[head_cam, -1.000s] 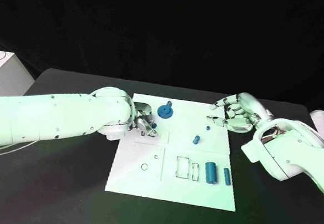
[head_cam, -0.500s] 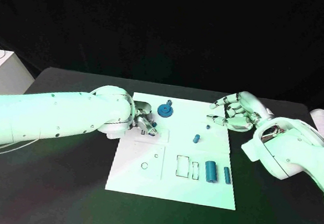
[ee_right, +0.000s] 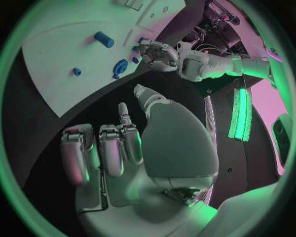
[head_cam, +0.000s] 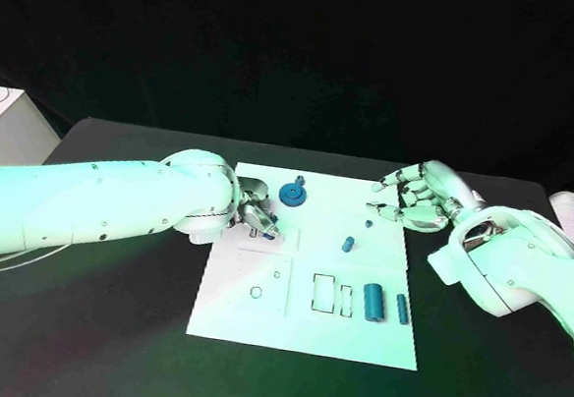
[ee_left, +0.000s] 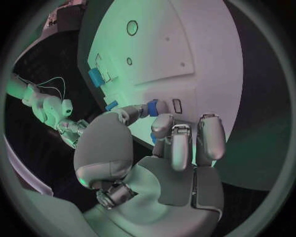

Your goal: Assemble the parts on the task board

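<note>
Blue part (ee_left: pixel 152 107) pinched by left hand (ee_left: pixel 162 143), axis unclear; right hand (head_cam: pixel 417 200) open.

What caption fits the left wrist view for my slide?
Left hand pinches a small blue part over the white task board.

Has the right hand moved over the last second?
Barely, if at all. In the head view the right hand hovers by the far right corner of the task board, at most a touch farther from the board's edge.
</note>
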